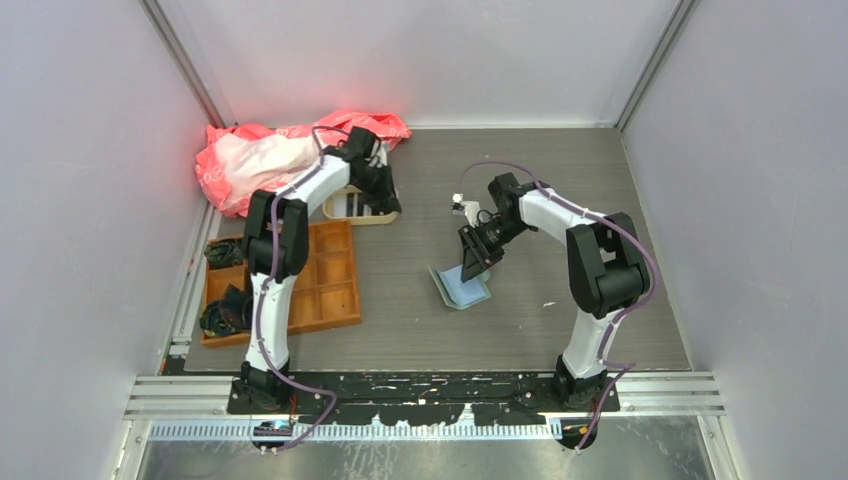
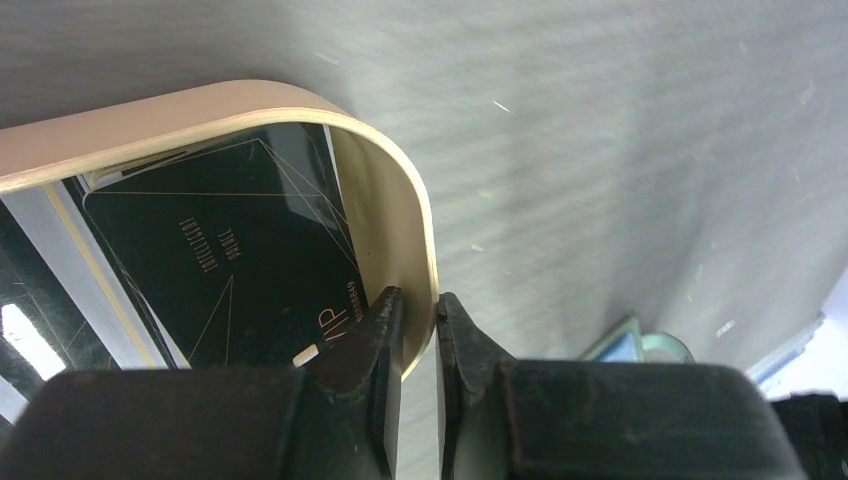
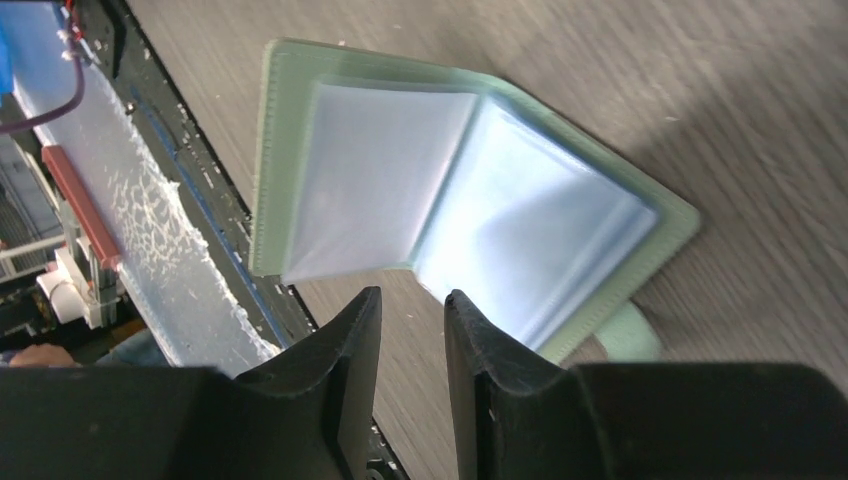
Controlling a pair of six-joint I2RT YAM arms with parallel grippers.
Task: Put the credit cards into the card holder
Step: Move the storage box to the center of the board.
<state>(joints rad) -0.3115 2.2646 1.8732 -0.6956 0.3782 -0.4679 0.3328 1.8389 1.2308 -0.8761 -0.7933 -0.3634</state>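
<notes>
The credit cards lie stacked in a beige round-cornered tray (image 2: 400,200); the top one is a black card (image 2: 230,255) with thin gold lines, and pale cards show under it. My left gripper (image 2: 420,305) straddles the tray's right wall, one finger inside and one outside, shut on the wall. In the top view this gripper (image 1: 385,205) sits at the tray (image 1: 350,215) near the back left. The card holder (image 3: 450,200) lies open on the table, sage-green with pale blue clear pockets. My right gripper (image 3: 413,298) hovers at its back edge, jaws narrowly open with nothing between them.
An orange compartment tray (image 1: 320,280) sits at the left, with dark items in its left cells. A red and white plastic bag (image 1: 270,155) lies crumpled in the back left corner. Grey walls close in the table on three sides. The card holder (image 1: 462,287) is at mid-table.
</notes>
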